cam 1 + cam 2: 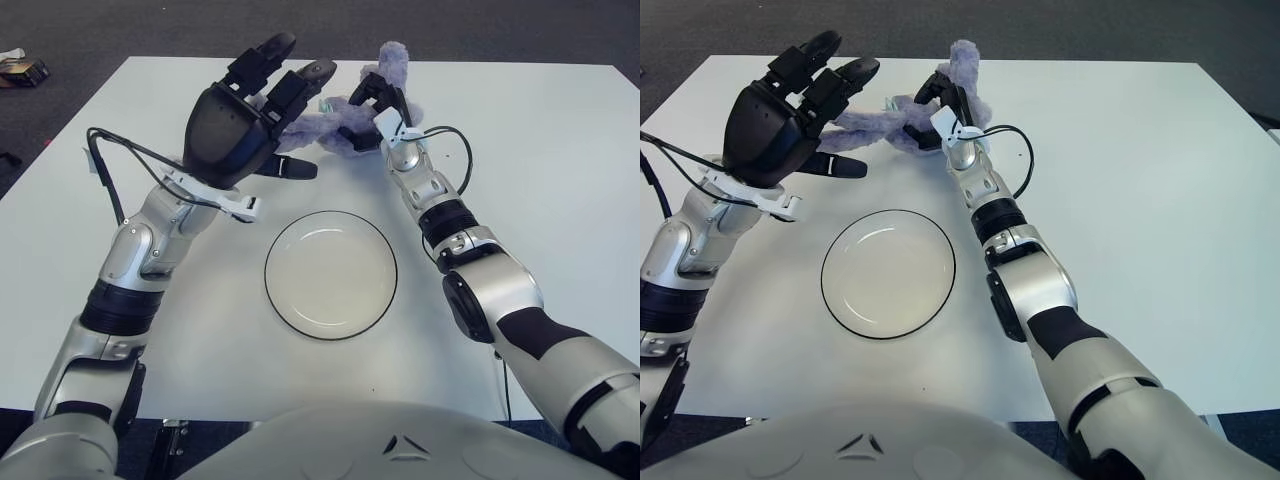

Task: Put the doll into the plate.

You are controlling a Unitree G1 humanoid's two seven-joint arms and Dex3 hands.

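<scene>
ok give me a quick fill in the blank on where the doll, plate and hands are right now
1. The purple plush doll lies on the white table at its ____ side from the robot.
2. The ____ hand is closed on the doll.
3. The left hand is raised with its fingers ____.
4. The plate holds ____.

Missing words: far; right; open; nothing
</scene>
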